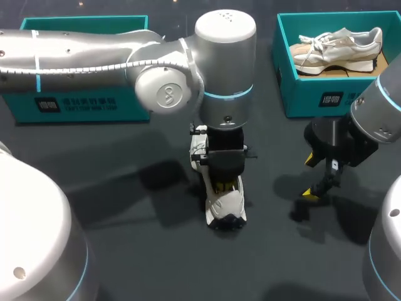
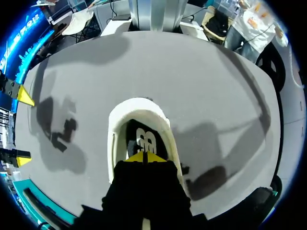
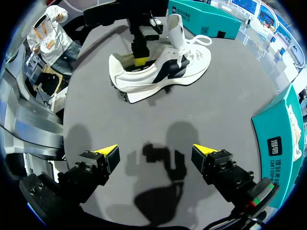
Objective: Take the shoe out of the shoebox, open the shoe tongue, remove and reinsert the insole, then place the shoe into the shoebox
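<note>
Head view: the white shoe (image 1: 225, 204) stands near the middle of the dark counter (image 1: 144, 263), with bare surface on every side of it. Two teal boxes sit toward the far edge. The left shoebox (image 1: 125, 106) is partly behind the left arm, and the right shoebox (image 1: 301, 94) holds a second shoe (image 1: 338, 45). The left pincer (image 1: 223, 186) reaches straight down into the shoe's opening. The right pincer (image 1: 311, 177) hangs off to the shoe's right, apart from it and just in front of the right shoebox, with its fingers spread wide.

Left wrist view: the left pincer's (image 2: 144, 157) yellow tips are together, down inside the shoe's (image 2: 139, 108) heel opening, right over the dark insole (image 2: 144, 136). Whether they nip the insole I cannot tell. Beyond the heel, open counter (image 2: 201, 86) runs to its curved far edge.

Right wrist view: the right pincer (image 3: 156, 152) is spread apart with only counter (image 3: 230, 110) and its shadow between the fingers. The shoe (image 3: 163, 74) stands well ahead, side on, with the left pincer (image 3: 140, 61) in its opening. The right shoebox (image 3: 280, 143) stands close beside one finger.
</note>
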`<act>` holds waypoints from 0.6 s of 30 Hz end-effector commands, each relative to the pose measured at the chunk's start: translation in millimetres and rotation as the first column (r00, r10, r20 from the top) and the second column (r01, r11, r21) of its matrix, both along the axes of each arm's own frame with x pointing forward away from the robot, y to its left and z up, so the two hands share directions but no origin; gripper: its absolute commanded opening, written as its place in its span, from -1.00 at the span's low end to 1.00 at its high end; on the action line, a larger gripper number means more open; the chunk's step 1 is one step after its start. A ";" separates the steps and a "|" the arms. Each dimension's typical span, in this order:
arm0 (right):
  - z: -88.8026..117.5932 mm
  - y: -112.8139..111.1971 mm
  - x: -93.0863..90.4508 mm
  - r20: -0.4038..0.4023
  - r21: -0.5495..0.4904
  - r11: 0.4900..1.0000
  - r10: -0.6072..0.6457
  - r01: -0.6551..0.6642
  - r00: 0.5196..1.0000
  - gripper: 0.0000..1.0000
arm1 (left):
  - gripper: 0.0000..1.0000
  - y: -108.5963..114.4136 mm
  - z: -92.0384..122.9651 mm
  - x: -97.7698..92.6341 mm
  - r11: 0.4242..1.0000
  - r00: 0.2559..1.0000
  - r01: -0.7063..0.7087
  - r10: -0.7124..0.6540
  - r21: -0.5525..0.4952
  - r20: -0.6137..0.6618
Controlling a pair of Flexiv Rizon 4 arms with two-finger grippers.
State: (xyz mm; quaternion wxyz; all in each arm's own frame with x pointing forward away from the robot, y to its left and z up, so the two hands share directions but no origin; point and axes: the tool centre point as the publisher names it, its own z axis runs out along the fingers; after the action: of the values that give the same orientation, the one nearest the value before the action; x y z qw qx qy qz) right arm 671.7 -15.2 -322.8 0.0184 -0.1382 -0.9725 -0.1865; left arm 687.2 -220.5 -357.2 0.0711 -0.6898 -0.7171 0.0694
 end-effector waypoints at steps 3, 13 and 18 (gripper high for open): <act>0.1 -0.4 -2.0 0.003 -0.002 1.000 -0.001 0.001 1.000 1.00 | -1.00 1.4 -3.7 -8.9 0.996 1.000 0.026 -0.028 0.088 0.012; 0.1 -0.4 -2.0 0.003 -0.002 1.000 -0.001 0.001 1.000 1.00 | -1.00 7.9 -53.7 -8.8 0.985 1.000 -0.014 0.018 0.172 -0.022; 0.1 -0.4 -2.0 0.003 -0.002 1.000 -0.001 0.001 1.000 1.00 | -1.00 7.9 -64.6 -5.6 0.989 0.998 -0.059 0.061 0.134 -0.010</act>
State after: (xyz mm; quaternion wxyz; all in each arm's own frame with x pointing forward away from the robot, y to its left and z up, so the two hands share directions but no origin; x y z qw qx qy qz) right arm 671.7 -15.3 -322.9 0.0184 -0.1383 -0.9725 -0.1865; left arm 680.0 -213.1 -402.5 0.1272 -0.6629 -0.7374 0.0261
